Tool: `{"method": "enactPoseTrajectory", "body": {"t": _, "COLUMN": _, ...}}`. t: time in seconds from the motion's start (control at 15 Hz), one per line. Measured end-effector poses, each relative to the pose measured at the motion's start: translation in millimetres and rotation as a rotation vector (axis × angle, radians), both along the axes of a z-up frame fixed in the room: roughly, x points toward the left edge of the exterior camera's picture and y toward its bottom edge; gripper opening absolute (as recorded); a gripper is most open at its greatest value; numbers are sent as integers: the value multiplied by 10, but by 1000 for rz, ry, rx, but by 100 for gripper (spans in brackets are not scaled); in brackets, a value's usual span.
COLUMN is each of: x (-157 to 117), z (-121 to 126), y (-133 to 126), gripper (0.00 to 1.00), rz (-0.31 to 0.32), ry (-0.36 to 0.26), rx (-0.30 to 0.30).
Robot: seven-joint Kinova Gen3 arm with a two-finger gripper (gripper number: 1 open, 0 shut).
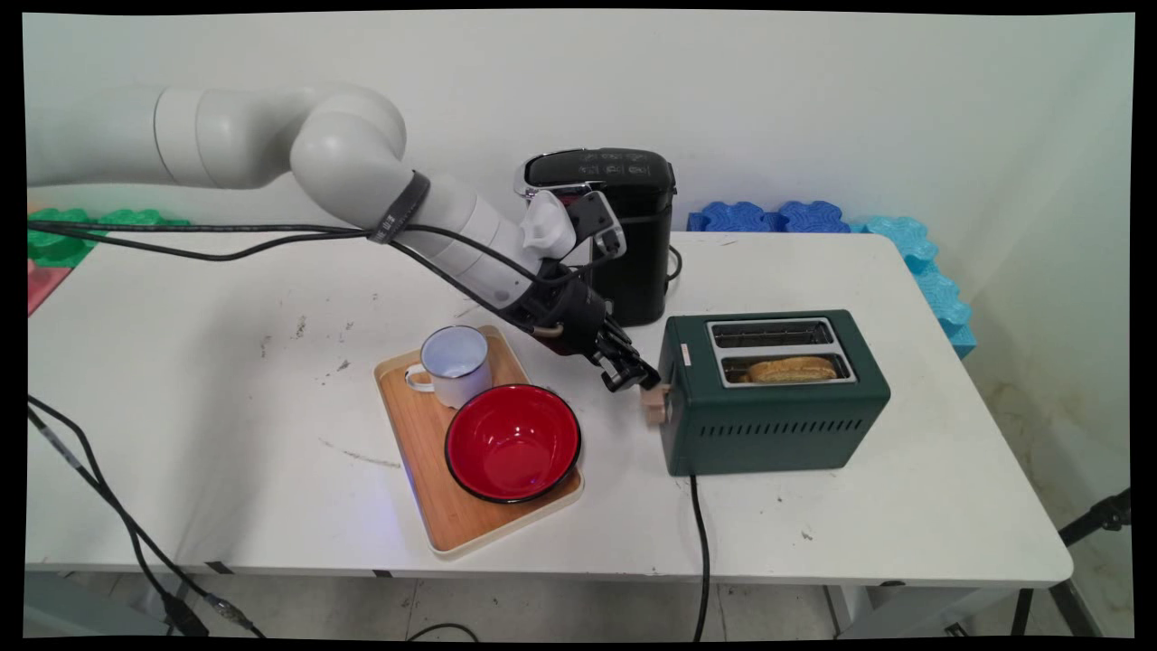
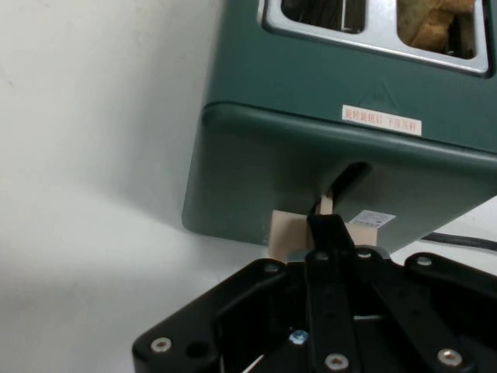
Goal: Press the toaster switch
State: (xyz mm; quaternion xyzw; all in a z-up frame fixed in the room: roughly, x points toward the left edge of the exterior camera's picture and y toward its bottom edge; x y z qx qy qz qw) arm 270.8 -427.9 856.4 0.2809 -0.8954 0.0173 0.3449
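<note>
- Dark green metal two-slot toaster (image 1: 777, 425) sits right of centre on the white worktop (image 1: 226, 407), with a slice of browned bread (image 1: 793, 369) in its nearer slot.
- We see the black two-finger hand (image 1: 633, 371) clenched, its fingertips together on the toaster's pale beige lever knob (image 1: 654, 404) at the left end.
- Left of the hand lies a wooden tray (image 1: 452, 524) carrying a white enamel mug (image 1: 455, 363) and a red bowl (image 1: 512, 441).
- A black coffee machine (image 1: 633, 235) stands behind, at upper centre.
</note>
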Motion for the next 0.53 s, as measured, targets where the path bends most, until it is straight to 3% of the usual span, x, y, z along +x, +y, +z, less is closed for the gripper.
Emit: {"method": "enactPoseTrajectory", "body": {"t": 0.53, "x": 5, "z": -57, "y": 37, "gripper": 0, "rz": -7, "ry": 9, "rx": -10}}
